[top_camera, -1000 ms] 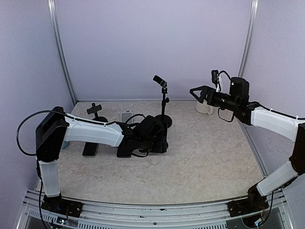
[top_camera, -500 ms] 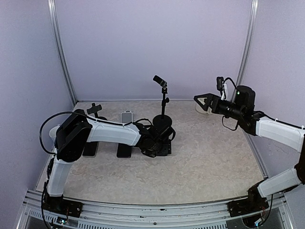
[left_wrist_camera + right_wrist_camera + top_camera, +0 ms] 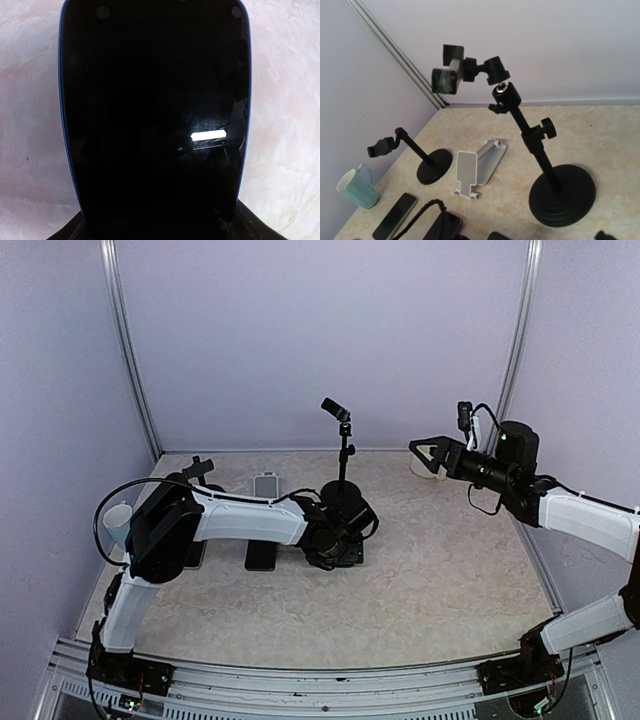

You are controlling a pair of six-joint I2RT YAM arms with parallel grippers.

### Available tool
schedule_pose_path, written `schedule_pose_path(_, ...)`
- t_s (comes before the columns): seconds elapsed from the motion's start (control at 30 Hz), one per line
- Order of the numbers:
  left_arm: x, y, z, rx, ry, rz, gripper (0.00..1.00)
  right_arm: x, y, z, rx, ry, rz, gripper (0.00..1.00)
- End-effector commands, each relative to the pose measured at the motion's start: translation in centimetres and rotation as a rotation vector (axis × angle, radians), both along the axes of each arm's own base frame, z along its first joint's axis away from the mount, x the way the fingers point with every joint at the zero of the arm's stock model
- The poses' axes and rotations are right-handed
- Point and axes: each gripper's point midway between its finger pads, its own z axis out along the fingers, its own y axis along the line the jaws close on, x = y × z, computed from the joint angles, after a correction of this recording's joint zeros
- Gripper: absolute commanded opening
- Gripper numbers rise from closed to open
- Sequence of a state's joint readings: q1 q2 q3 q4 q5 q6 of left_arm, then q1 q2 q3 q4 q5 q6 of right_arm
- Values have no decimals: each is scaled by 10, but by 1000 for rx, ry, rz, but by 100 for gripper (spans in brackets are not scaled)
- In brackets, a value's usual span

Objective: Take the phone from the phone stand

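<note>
While its base sits at 7 o'clock on the near edge of the bench (image 3: 440, 580), the left arm climbs to a high elbow at 9 o'clock. From there its forearm lies out low and nearly level toward the centre. The left pincer (image 3: 345, 543) hangs right over the phone (image 3: 155, 120), close to the bench top. The phone is off the stand, black glass with a blue rim, its face to the wrist camera and marbled bench showing on both sides. A dark shape spreads under its near end. The jaws are pinched on the phone, but I cannot tell whether it rests on the bench or hangs just above.

Toward 9 o'clock from it, a dark handset (image 3: 260, 556) lies under the forearm and a second handset (image 3: 190, 553) lies further out, with a pale mug (image 3: 118, 520) past the elbow.

At 12 o'clock from the phone, just beside it, stands the tall stand (image 3: 345, 465), pole upright on a round black base, its clamp head (image 3: 451, 75) tilted. Further back, at 10 to 11 o'clock, are a silver stand (image 3: 265, 483) and a short stand (image 3: 200, 472).

The right arm rises from 5 o'clock, folds at the right edge and reaches inward, held high. At 2 o'clock the right pincer (image 3: 420, 453) is spread in a V, gripping nothing, well apart from the tall stand.
</note>
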State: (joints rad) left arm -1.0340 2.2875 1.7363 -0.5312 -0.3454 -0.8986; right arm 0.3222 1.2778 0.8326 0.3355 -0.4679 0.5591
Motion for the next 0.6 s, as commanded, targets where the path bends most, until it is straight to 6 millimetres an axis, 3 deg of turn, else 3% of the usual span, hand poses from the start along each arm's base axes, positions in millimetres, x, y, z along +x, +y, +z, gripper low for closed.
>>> schedule_pose_path(0.0,5,-9,5,-2,-29,24,49,-4,-7,8,14,-31,-7,100)
schedule_pose_path(0.23,5,-7,-2,18,-26,41,60,-5,-10,6,14,-26,-13,100)
schedule_pose_path(0.57,9,-11,5,16,-37,30,87,-5,-11,6,11,-26,-13,100)
